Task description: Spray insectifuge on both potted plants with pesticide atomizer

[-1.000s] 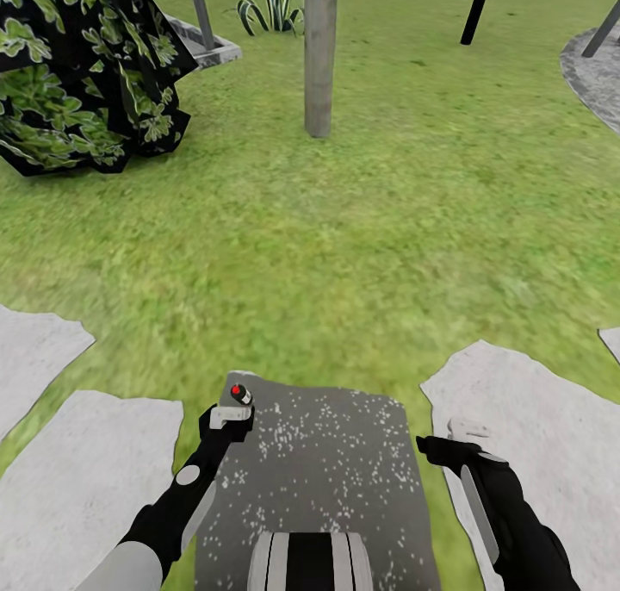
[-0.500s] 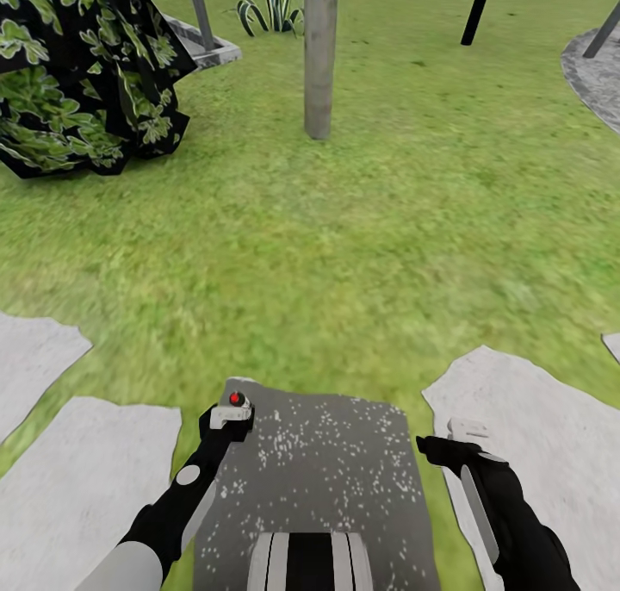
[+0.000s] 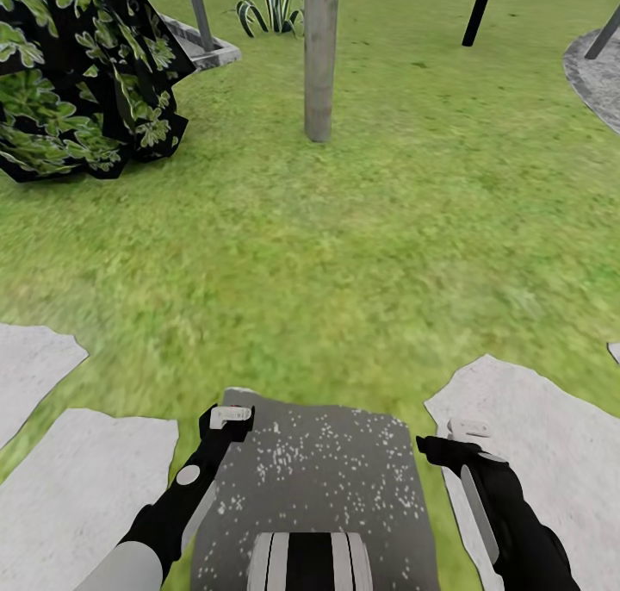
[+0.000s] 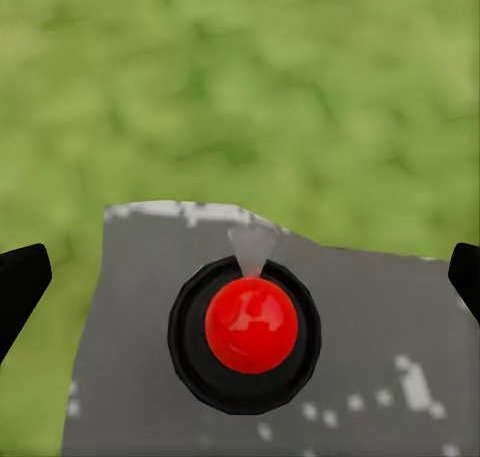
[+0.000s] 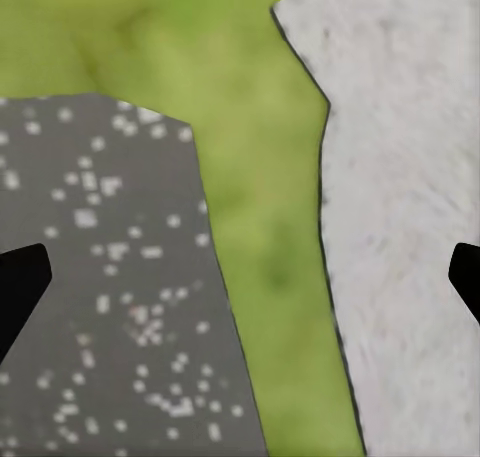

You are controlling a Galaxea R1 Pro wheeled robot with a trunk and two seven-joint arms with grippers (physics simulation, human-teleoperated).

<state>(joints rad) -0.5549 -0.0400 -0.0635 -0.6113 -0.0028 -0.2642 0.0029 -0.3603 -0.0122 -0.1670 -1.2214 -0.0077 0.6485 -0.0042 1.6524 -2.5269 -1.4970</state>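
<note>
Ahead, the green lawn (image 3: 344,255) lies wide open. A grey round tree trunk (image 3: 319,57) stands straight in the way further on, a dark leafy drooping bush (image 3: 82,74) blocks the left, and flat pale stepping stones (image 3: 534,427) flank a speckled grey slab (image 3: 319,470).

1. Head view: we look forward and down from high over the grey speckled slab (image 3: 314,479) onto lawn.
2. Left wrist view: close above the slab's far edge (image 4: 300,307), facing down.
3. Right wrist view: close above the slab's side (image 5: 100,277); all three share it.
</note>
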